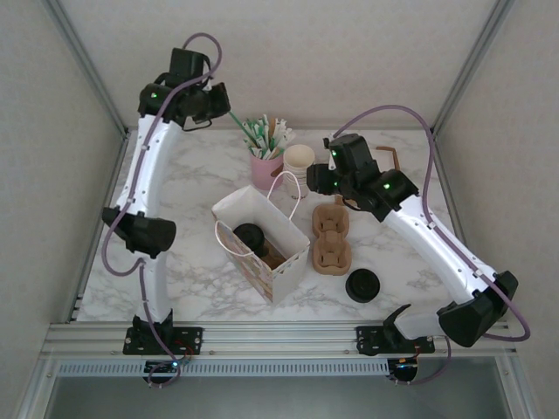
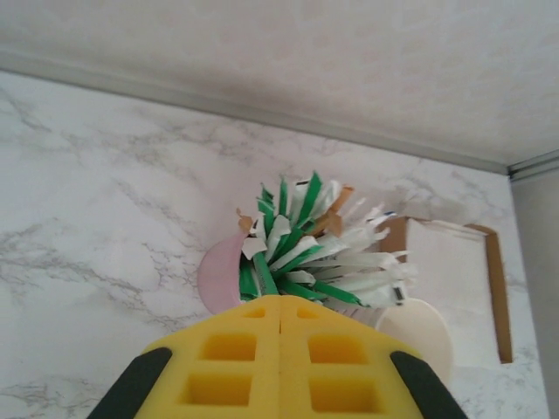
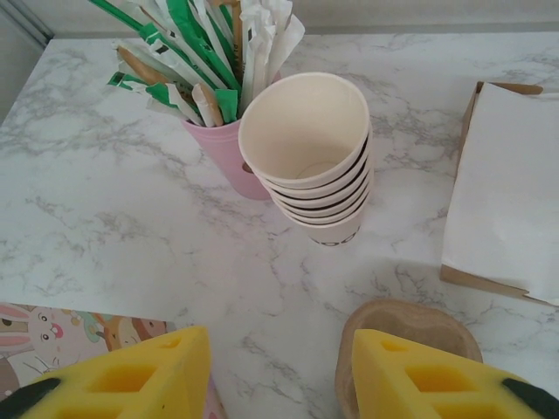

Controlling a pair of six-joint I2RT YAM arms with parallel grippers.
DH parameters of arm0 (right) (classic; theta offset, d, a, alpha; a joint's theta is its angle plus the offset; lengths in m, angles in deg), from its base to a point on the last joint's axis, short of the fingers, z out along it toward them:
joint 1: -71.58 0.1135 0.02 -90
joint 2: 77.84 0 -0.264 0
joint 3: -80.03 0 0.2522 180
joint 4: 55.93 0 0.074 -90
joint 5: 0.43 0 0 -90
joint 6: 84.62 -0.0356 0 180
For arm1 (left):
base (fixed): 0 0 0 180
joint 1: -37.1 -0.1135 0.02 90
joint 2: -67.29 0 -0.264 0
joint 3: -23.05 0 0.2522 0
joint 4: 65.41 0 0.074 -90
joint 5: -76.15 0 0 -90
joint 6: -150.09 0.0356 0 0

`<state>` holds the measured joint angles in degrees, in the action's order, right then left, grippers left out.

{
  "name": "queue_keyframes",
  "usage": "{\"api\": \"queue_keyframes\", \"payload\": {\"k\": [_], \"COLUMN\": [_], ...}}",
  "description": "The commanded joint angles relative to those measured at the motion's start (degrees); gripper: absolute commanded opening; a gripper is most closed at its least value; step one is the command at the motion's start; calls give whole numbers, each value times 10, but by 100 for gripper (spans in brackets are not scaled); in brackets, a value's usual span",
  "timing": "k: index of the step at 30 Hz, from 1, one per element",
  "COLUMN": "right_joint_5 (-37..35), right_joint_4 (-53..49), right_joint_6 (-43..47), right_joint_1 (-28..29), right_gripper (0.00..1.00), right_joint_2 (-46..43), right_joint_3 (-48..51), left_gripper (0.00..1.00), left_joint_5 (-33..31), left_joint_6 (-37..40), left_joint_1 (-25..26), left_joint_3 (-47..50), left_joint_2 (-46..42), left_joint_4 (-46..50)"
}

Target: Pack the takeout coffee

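The takeout coffee (image 1: 249,236), a cup under a round black lid, stands inside the open paper bag (image 1: 278,272) at the middle of the table. My left gripper (image 2: 279,298) is shut with its yellow pads pressed together and a thin green stirrer in them. It hangs high at the back left (image 1: 214,103), above the pink cup of stirrers (image 2: 218,272). My right gripper (image 3: 279,349) is open and empty. It hovers right of the bag's handle (image 1: 319,179), over bare marble between the bag and the brown cup carrier (image 3: 406,321).
A stack of lidless cream cups (image 3: 306,140) stands beside the pink cup (image 3: 229,150). White napkins in a brown holder (image 3: 507,183) lie at the back right. The carrier (image 1: 332,236) and a pile of black lids (image 1: 362,285) sit right of the bag.
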<state>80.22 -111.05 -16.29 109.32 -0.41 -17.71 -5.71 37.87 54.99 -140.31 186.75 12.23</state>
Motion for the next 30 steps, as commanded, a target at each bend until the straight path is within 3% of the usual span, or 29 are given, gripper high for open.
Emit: {"api": "queue_keyframes", "payload": {"k": [1, 9, 11, 15, 21, 25, 30], "right_joint_5": [-16, 0, 21, 109, 225, 290, 290], "right_joint_4": [-3, 75, 112, 204, 331, 351, 347], "right_joint_6": [11, 113, 158, 265, 424, 534, 580], "right_joint_1": [-3, -3, -3, -2, 11, 30, 80], "right_gripper": [48, 61, 69, 76, 78, 74, 70], "right_joint_2": [-21, -72, -83, -104, -111, -95, -50], "right_joint_3": [4, 26, 34, 51, 77, 65, 12], "left_gripper": [0, 0, 0, 0, 0, 0, 0], "left_joint_5": [-16, -22, -24, -17, 45, 85, 111], "left_joint_6": [25, 52, 57, 60, 54, 48, 33], "left_joint_1": [-5, -2, -1, 2, 17, 35, 69], "left_joint_3": [-15, 30, 56, 103, 175, 214, 237], "left_joint_2": [-45, -144, -178, -240, -314, -349, -372], "left_joint_4": [31, 40, 32, 17, -5, -20, -36]}}
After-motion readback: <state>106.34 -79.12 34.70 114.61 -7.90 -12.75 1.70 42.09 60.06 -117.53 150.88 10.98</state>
